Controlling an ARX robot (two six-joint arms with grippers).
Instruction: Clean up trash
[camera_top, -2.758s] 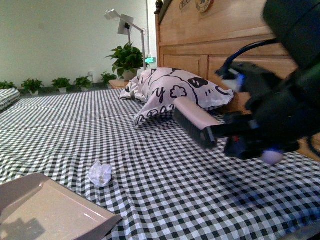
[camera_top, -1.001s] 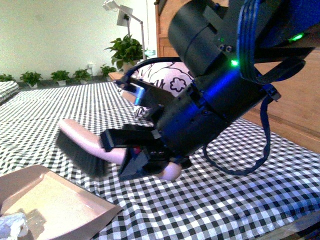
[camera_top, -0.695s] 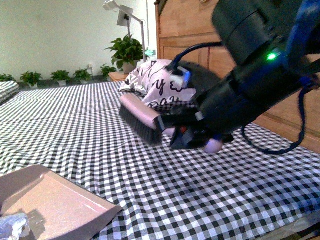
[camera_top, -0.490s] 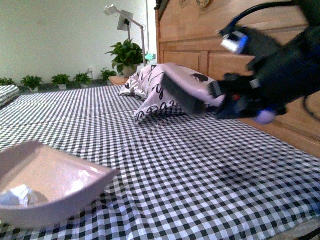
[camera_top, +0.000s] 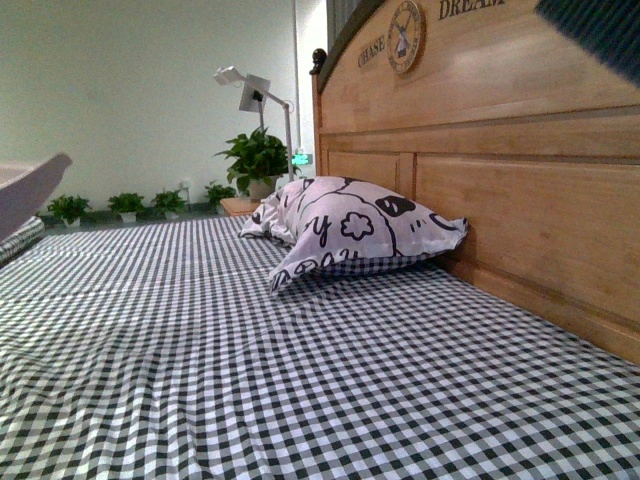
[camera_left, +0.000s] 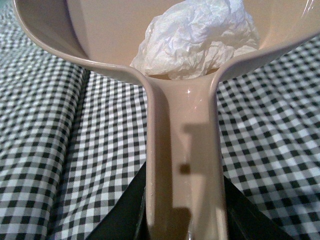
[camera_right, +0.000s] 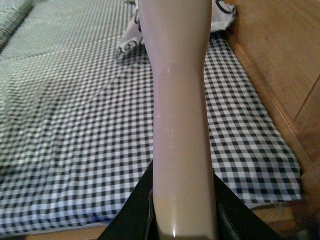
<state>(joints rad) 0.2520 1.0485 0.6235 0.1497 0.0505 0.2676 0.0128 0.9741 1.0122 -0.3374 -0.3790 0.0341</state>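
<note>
Now both arms have pulled up and away from the bed (camera_top: 300, 380): the wad (camera_left: 200, 37), loose on the sheet moments ago, sits in the dustpan (camera_left: 100, 30), so the sweep looks done and only dumping remains. The left end effector (camera_left: 182, 210) is clamped on the pan's handle, wad just beyond it; the right end effector (camera_right: 182, 210) grips the brush (camera_right: 180, 100).
</note>
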